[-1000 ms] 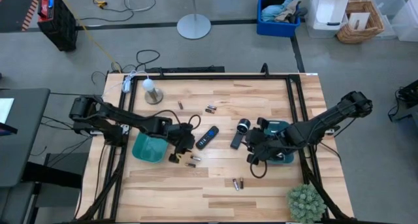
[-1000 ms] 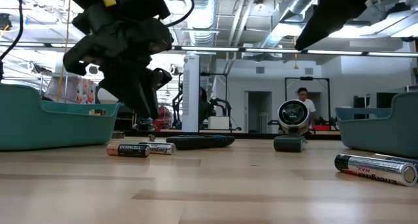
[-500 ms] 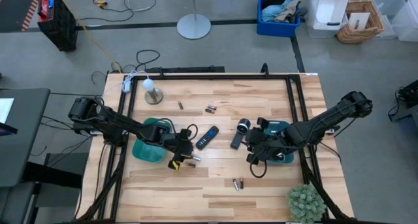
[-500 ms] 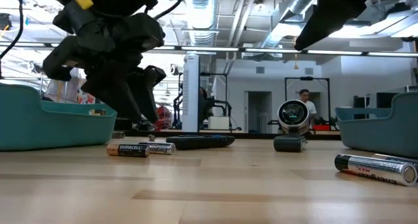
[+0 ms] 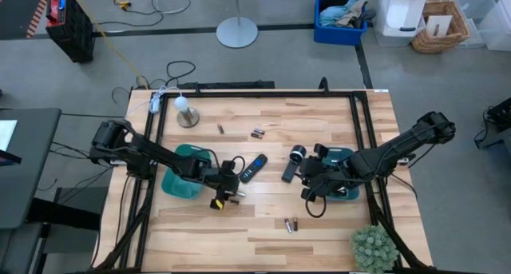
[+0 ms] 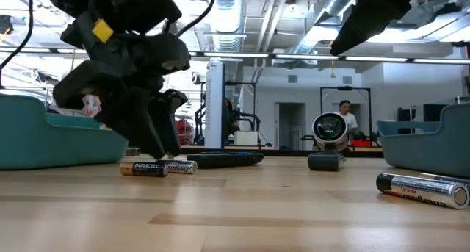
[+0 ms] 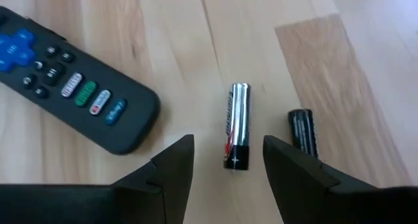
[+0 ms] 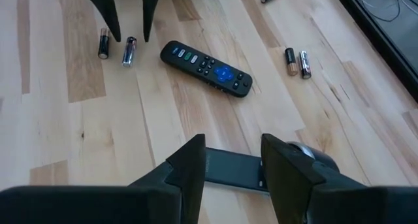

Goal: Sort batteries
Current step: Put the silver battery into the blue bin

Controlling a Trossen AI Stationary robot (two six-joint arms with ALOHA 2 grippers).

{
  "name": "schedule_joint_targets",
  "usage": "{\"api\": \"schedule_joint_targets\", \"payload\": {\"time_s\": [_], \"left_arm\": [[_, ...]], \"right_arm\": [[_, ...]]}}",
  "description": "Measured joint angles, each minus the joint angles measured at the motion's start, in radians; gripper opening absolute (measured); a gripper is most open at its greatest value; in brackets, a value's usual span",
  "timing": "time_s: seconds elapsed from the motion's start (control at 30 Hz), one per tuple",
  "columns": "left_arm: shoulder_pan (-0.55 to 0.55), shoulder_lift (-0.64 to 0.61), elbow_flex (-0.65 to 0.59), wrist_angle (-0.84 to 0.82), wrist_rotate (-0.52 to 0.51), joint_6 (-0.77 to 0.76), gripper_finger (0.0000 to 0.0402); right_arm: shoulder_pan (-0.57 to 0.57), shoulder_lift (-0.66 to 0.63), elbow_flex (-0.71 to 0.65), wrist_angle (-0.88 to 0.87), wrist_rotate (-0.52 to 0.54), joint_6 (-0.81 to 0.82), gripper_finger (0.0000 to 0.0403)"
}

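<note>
Two batteries lie side by side on the wood left of centre: a silvery one (image 7: 236,123) and a dark one (image 7: 302,134). My left gripper (image 7: 228,140) hangs open just over them. Its fingers stand on either side of the silvery battery's near end and do not touch it. The low view shows the same pair (image 6: 158,167) under that gripper (image 6: 163,138). More batteries lie at the far side (image 5: 257,133) and near the front edge (image 5: 291,224). My right gripper (image 8: 232,140) waits open above the black flashlight (image 8: 228,170), beside the right teal tray (image 5: 348,192).
A black remote control (image 5: 253,168) lies just beyond the left gripper, and the left teal tray (image 5: 180,180) sits under the left arm. A small lamp (image 5: 186,113) stands at the far left and a potted plant (image 5: 374,248) at the near right corner.
My left gripper has swung from beside the left tray toward the table's near edge and sunk toward the pair of batteries, ending low over them. The batteries and my right arm have kept still.
</note>
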Motion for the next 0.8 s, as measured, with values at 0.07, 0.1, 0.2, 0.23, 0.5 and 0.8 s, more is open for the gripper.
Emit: {"api": "schedule_joint_targets", "payload": {"time_s": [0.07, 0.1, 0.2, 0.23, 0.5, 0.8], "left_arm": [[0.0, 0.017, 0.0, 0.002, 0.005, -0.003, 0.0177], [-0.001, 0.028, 0.0, 0.003, 0.014, -0.009, 0.0177], [-0.005, 0.065, 0.001, 0.041, 0.032, -0.022, 0.0177], [-0.005, 0.071, 0.002, 0.046, 0.032, -0.023, 0.0177], [-0.005, 0.086, 0.002, 0.067, 0.025, -0.03, 0.0164], [0.006, 0.087, 0.003, 0.034, 0.01, -0.041, 0.0071]], "right_arm": [[0.0, 0.0, 0.0, 0.0, 0.0, 0.0, 0.0163], [0.0, 0.0, 0.0, -0.001, 0.0, 0.0, 0.0163], [0.0, 0.0, 0.0, 0.0, 0.0, 0.002, 0.0163], [0.0, 0.0, 0.0, 0.0, 0.0, 0.002, 0.0163], [0.0, 0.0, 0.0, -0.001, 0.0, 0.002, 0.0163], [0.0, 0.0, 0.0, -0.001, 0.0, -0.001, 0.0163]]}}
